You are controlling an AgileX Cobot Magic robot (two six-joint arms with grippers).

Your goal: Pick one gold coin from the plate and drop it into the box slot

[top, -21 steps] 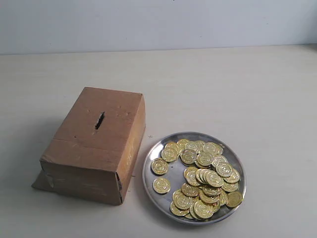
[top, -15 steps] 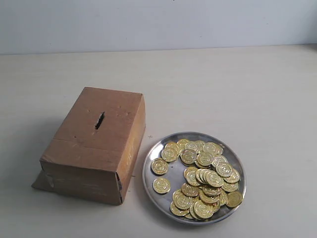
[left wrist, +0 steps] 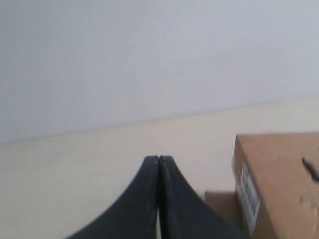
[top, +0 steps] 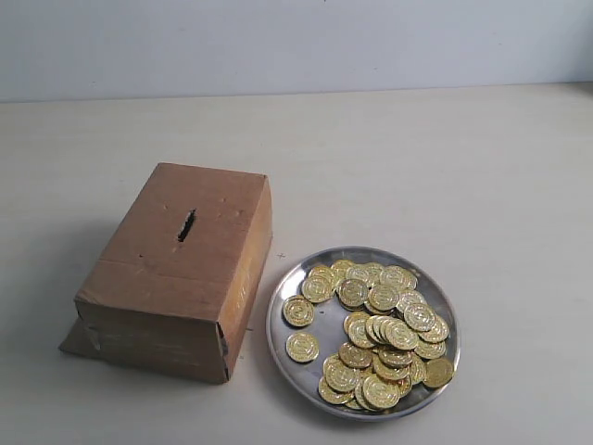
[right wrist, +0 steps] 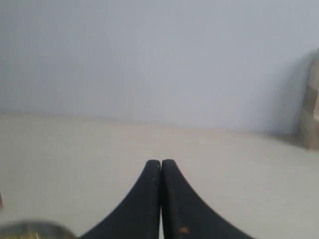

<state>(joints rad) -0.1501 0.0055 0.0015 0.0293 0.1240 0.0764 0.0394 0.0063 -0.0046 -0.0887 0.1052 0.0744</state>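
Pale tabletop (top: 417, 158): box (top: 176, 269), box slot (top: 186, 225) up, sits at nine o'clock of the plate (top: 326, 326) of gold coins (top: 384, 334); left gripper (left wrist: 158, 159) and right gripper (right wrist: 160, 162) pressed together, empty.

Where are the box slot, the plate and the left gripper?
box slot (top: 186, 225): exterior view, middle of the dark slit.
plate (top: 326, 324): exterior view, bare inner surface near its left rim.
left gripper (left wrist: 158, 159): left wrist view, where the tips of the shut fingers meet.

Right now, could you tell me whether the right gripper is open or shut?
Shut. The right gripper has both black fingers touching along their inner edges, with nothing held between them.
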